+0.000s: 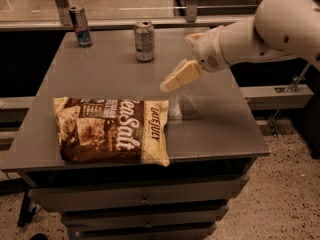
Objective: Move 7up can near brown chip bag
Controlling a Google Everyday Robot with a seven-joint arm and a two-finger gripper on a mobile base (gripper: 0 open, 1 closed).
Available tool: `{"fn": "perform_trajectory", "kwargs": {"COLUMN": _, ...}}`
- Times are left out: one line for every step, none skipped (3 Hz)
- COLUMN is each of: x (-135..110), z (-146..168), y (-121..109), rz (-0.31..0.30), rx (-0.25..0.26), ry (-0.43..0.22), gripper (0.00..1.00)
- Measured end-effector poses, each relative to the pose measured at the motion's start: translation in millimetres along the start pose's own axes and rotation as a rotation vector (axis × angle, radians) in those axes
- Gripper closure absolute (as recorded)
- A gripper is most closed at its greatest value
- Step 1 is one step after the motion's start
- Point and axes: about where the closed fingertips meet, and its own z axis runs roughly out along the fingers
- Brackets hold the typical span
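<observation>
The 7up can (144,40) stands upright at the far middle of the grey table (100,79). The brown chip bag (111,130) lies flat near the table's front left, "Sea Salt" lettering up. My gripper (172,82) hangs over the table's middle, to the right of and nearer than the can, above the bag's right end. It touches neither. The white arm reaches in from the upper right.
A slimmer silver can with blue and red marks (80,26) stands at the far left corner. Drawers (145,200) sit under the table front. A counter edge and glass partition run behind the table. Speckled floor lies to the right.
</observation>
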Motion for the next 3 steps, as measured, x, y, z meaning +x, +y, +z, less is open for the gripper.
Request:
{"fn": "perform_trajectory", "kwargs": {"x": -12, "z": 8, "y": -4, "rz": 0.009, "rx": 0.019, "ry": -0.041, "gripper": 0.0}}
{"fn": "perform_trajectory", "kwargs": {"x": -17, "z": 9, "y": -9, "rz": 0.009, "rx": 0.028, "ry": -0.053, "gripper": 0.0}}
{"fn": "perform_trajectory", "kwargs": {"x": -21, "z": 33, "y": -22, "rz": 0.022, "rx": 0.046, "ry": -0.123, "gripper": 0.0}}
